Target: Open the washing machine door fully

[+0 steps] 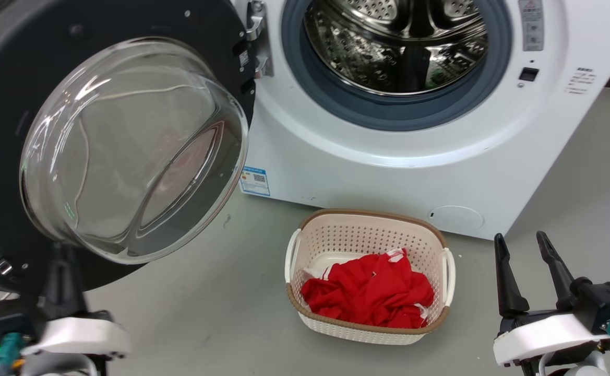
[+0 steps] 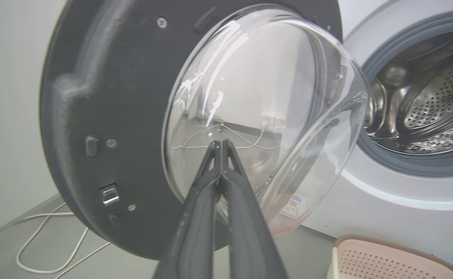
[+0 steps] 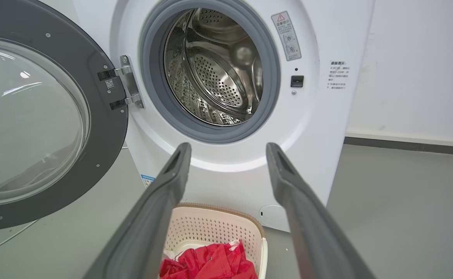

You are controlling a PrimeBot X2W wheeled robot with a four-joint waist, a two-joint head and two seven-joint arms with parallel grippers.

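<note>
Clenched on nothing, my left claw (image 2: 221, 145) holds its tips close before the domed glass of the washing machine door (image 1: 127, 146); contact I cannot tell. That door stands swung wide on its hinge, left of the washing machine (image 1: 388, 172). My right claw (image 1: 521, 239) hangs released, right of the basket (image 1: 367, 235) of red cloth (image 1: 372, 292).

The washing machine door (image 1: 122, 151) stood swung out left, its glass bowl (image 2: 265, 116) bulging twd the L gripper (image 2: 220, 144), whose fingers were pressed together close up to it. The drum mouth (image 1: 398, 47) was unblocked. A basket (image 1: 372, 214) w/ red cloth (image 1: 372, 292) sat on the floor just below it. Bare floor (image 1: 571, 198) lay fwd of the R gripper (image 1: 520, 237), fingers spread. A cable (image 2: 36, 248) lay under the door's edge.
</note>
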